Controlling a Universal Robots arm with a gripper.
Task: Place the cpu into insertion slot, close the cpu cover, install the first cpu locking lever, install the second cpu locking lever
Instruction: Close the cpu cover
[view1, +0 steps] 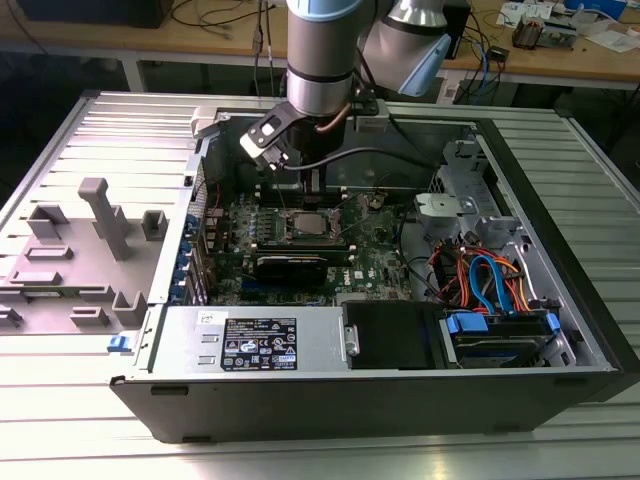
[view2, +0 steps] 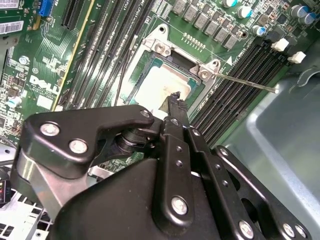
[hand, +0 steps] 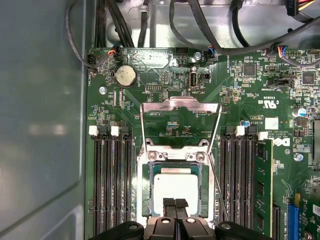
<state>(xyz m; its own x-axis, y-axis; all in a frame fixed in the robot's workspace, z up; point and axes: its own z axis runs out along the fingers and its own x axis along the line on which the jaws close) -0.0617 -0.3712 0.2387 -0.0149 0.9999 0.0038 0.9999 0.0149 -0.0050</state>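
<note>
The cpu (hand: 172, 186) lies flat in the insertion slot (hand: 145, 195), its silver-grey top facing up; both wrist views show it (view2: 159, 84). The cpu cover (hand: 180, 104), a thin silvery frame with a square cut-out, stands swung open behind the socket, with green board visible through it. A thin locking lever (hand: 218, 187) juts out beside the socket, seen as a bare rod (view2: 246, 83). My gripper (hand: 175, 201) hovers at the chip's near edge, its two black fingertips pressed together with nothing between them. In the exterior view the gripper (view1: 314, 190) hangs just above the socket (view1: 306, 224).
Long black memory slots (hand: 111, 185) flank the socket on both sides. A black card (view1: 290, 265), the power-supply box (view1: 250, 345) and a cable bundle (view1: 490, 280) crowd the open case. A grey fixture plate (view1: 90, 250) lies at the exterior view's left.
</note>
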